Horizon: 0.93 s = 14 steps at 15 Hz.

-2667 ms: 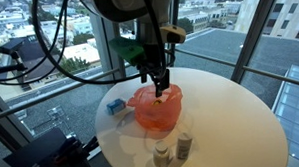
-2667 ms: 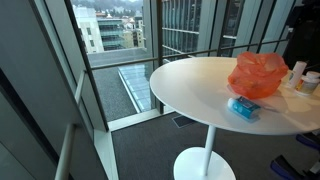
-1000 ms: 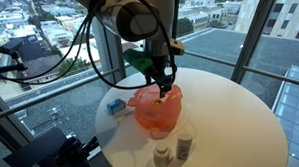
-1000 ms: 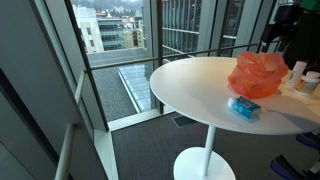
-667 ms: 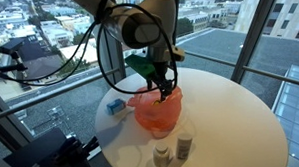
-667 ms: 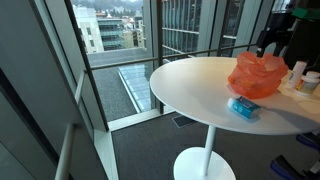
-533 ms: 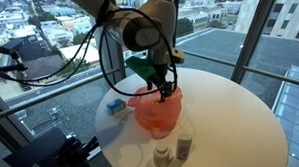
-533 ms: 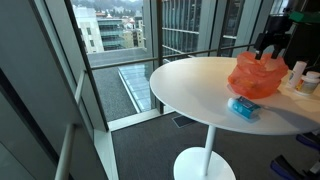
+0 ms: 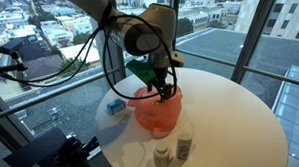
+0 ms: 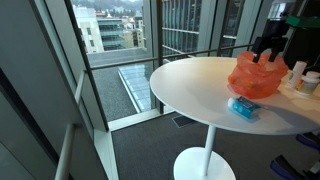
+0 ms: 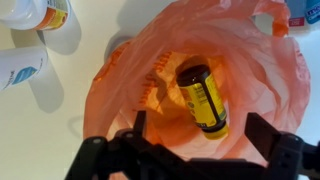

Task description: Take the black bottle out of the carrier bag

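Observation:
An orange carrier bag (image 9: 157, 109) lies on the round white table (image 9: 231, 121); it also shows in the other exterior view (image 10: 256, 76) and in the wrist view (image 11: 255, 70). Inside its open mouth lies a dark bottle with a yellow label (image 11: 203, 98), cap pointing up-left. My gripper (image 9: 165, 93) hovers just above the bag's top, jaws spread wide. In the wrist view the gripper (image 11: 197, 132) frames the bottle's lower end, holding nothing.
A small blue box (image 9: 115, 107) lies on the table beside the bag, also seen in an exterior view (image 10: 244, 107). Two white bottles (image 9: 173, 151) stand at the near rim; they show in the wrist view (image 11: 24, 62). Glass walls surround the table.
The arm has come down and shifted toward the bag; the gripper now sits at the bag's top opening. The bag and bottles have not moved.

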{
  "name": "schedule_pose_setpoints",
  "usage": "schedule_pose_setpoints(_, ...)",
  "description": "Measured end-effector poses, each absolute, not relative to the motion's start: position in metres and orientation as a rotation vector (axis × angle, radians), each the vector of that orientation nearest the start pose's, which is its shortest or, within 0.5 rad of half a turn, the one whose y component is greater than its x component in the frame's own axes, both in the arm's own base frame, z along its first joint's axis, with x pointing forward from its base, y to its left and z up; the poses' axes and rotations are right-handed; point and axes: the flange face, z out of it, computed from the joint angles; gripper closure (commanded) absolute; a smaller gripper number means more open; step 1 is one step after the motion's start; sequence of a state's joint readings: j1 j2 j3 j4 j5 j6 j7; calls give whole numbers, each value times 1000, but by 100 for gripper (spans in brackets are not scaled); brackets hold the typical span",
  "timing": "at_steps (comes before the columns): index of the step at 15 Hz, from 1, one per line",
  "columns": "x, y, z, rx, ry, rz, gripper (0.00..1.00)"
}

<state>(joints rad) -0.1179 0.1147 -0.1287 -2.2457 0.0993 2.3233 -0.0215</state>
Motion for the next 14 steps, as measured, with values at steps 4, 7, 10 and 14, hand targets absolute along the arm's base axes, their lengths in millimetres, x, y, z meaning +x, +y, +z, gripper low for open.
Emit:
schedule_pose_setpoints(4,517,-128,308,-3053,452,23,0)
schedule_pose_setpoints(7,520,-130,300,-3061,456,-14,0)
schedule_pose_setpoints(10,524,-132,289,-3071,459,-51,0)
schedule_pose_setpoints(14,528,-132,277,-3091,400,-96,0)
